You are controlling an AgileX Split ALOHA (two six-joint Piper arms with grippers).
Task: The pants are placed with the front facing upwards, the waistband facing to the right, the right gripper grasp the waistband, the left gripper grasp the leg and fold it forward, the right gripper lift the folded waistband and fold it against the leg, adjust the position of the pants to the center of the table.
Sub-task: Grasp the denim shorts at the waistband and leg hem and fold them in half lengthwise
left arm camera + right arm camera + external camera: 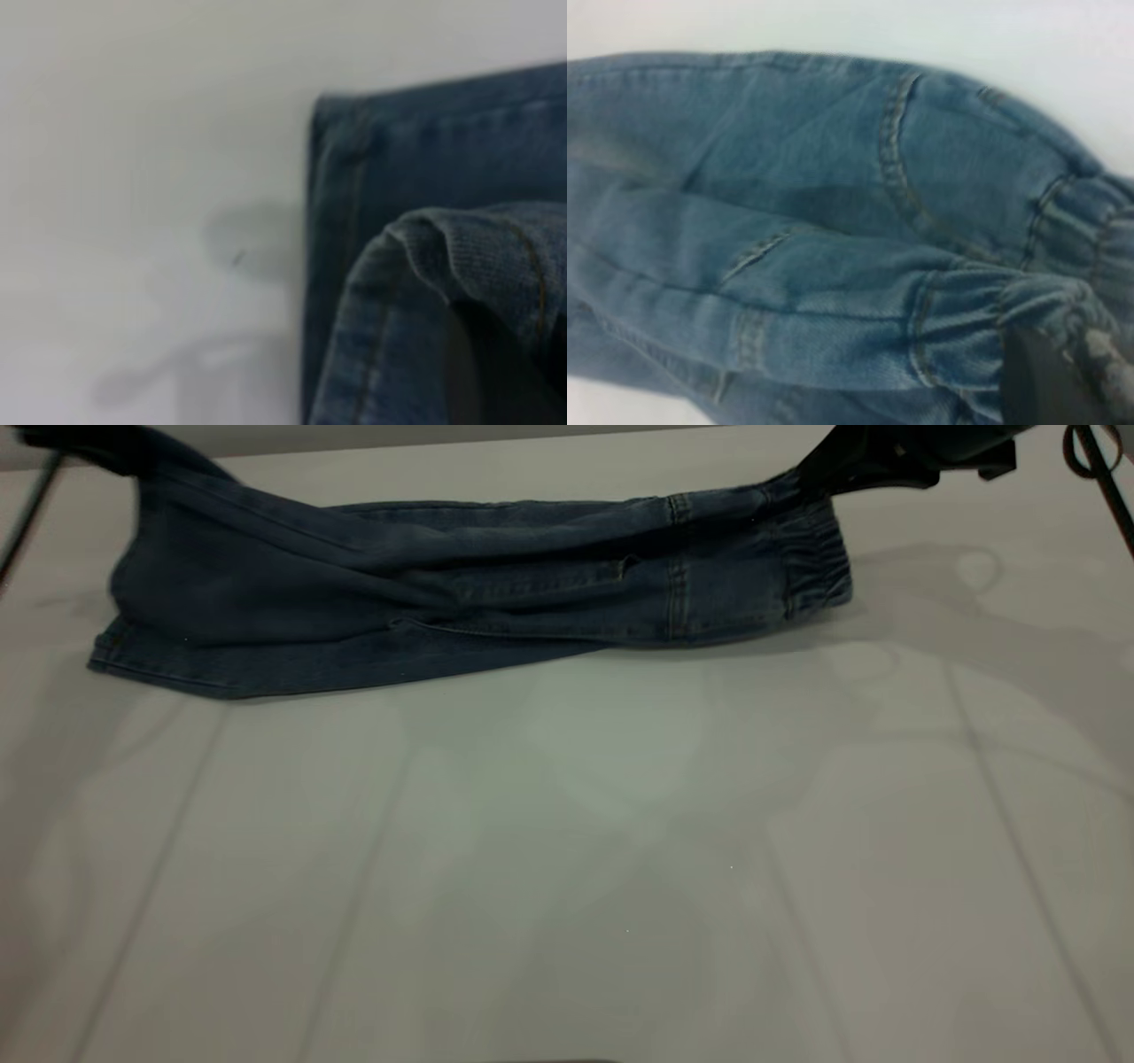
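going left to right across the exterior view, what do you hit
left gripper holding up the leg → rear pocket → gathered waistband → right gripper lifting the waistband's upper edge, all at the far side of the table

Blue denim pants (461, 602) half-folded lengthwise on the table (567, 850), both ends lifted

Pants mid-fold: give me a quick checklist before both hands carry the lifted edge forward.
1. Right hand holding the waistband: ok, its upper layer is raised.
2. Left hand holding the leg: ok, cloth is lifted there.
3. Lower layer lying on the table: ok.
4. Lifted edge evenly taut: not ok, it sags in the middle.
5. Bare table in front of the pants: ok.
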